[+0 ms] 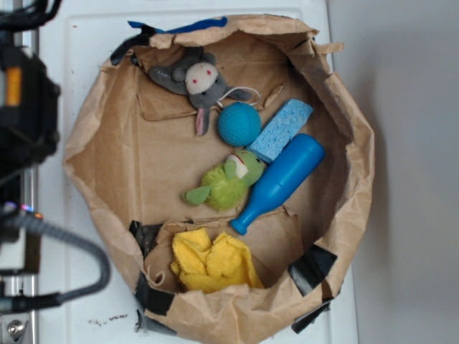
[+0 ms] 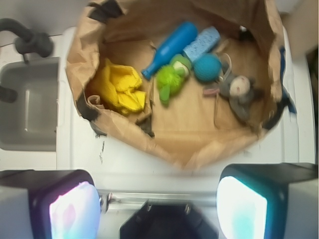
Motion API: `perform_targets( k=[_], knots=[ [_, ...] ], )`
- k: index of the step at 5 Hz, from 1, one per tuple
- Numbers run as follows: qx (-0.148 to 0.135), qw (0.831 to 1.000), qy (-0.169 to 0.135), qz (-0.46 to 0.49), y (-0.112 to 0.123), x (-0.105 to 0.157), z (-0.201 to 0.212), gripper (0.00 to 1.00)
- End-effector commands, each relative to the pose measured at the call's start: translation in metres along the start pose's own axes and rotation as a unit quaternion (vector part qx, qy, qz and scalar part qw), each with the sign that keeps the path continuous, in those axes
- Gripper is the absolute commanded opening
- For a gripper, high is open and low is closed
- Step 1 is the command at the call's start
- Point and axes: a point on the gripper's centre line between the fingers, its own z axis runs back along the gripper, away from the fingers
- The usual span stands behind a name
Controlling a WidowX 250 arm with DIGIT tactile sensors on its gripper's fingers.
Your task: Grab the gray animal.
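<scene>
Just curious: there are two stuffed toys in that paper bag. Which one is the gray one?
The gray animal, at the bag's edge beside the blue ball. The green plush sits mid-bag against the blue bottle.

A: How's the light?
B: Bright and even overhead, with soft shadows inside the paper bag (image 1: 337,107).
A: Sharpness?
B: The exterior view is fairly crisp, though the dark arm (image 1: 29,136) at left blurs. The wrist view is soft throughout; its fingers (image 2: 72,209) glare, washed-out and unfocused.

Blurred end effector (image 2: 157,199) fingers (image 2: 70,209), cropped by bottom edge.
</scene>
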Motion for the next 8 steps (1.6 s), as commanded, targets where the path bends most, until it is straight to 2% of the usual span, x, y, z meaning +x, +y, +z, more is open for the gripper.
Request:
perform_targets(
  k=[1, 2, 3, 4, 8],
  knots=[
    [0.019, 0.996, 0.010, -0.081, 0.018, 0.029, -0.012, 1.00],
    [0.034, 0.991, 0.023, -0.129, 0.013, 0.042, -0.029, 1.00],
    [0.031, 0.981, 0.061, -0.180, 0.011, 0.053, -0.058, 1.00],
    [0.030, 0.974, 0.075, -0.213, 0.020, 0.056, -0.072, 1.00],
    [0.030, 0.974, 0.075, -0.213, 0.020, 0.056, -0.072, 1.00]
  ],
)
